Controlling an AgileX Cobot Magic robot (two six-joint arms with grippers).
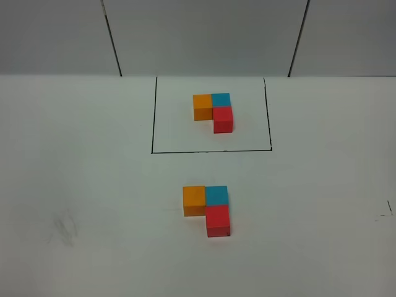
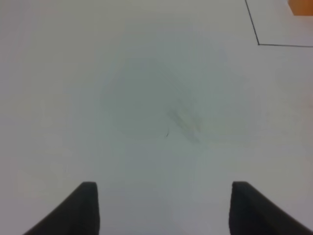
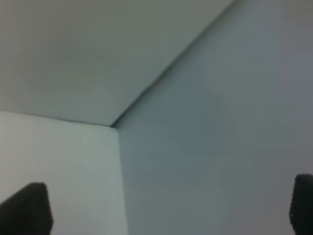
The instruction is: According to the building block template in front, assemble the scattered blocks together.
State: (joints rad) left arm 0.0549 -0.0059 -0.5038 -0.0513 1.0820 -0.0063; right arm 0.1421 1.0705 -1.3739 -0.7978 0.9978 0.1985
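The building block template (image 1: 213, 112) is an L of orange, blue and red cubes inside a thin black rectangle (image 1: 152, 124) at the back of the white table. In front of it the scattered blocks sit pressed together in the same L: orange (image 1: 194, 200), light blue (image 1: 216, 195), red (image 1: 218, 221). Neither arm shows in the exterior high view. My left gripper (image 2: 164, 188) is partly open over bare table, with the frame's corner (image 2: 258, 44) and an orange cube's edge (image 2: 301, 6) beyond it. My right gripper (image 3: 168, 196) is open wide and faces a wall corner.
Grey wall panels with dark seams (image 1: 112, 37) stand behind the table. Faint scuff marks (image 1: 65, 226) lie at the front left, and small pen marks (image 1: 387, 210) near the right edge.
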